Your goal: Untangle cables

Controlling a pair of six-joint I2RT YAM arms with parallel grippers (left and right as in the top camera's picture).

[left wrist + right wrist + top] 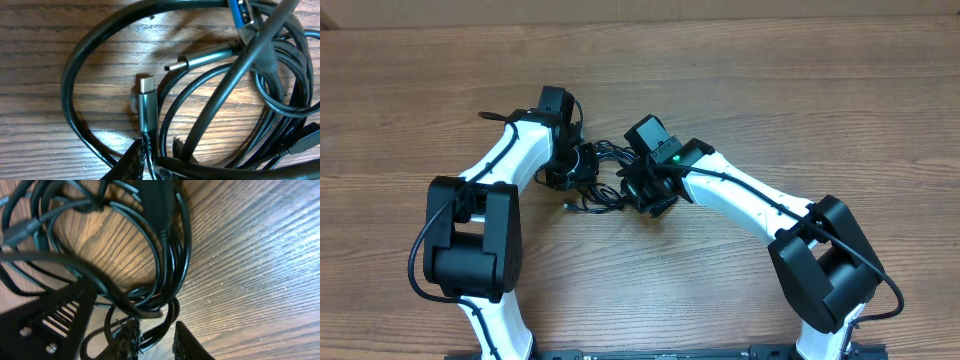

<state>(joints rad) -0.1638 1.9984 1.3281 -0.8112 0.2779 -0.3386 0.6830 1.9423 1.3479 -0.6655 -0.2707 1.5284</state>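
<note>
Wood-grain desk (770,90), black cables (605,195) bunched at frame centre between both arms. Left gripper (147,166) pinching one behind its silver plug (146,85). Right gripper (156,342) narrowly straddling a loop, can't tell if clamped. Mid-teasing probably; next needs gentle pulling apart.

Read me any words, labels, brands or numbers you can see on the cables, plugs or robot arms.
None can be read.
The cables, the silver-tipped plug and the blue plug show no markings; the left arm and right arm bear no print, only a green light.
</note>
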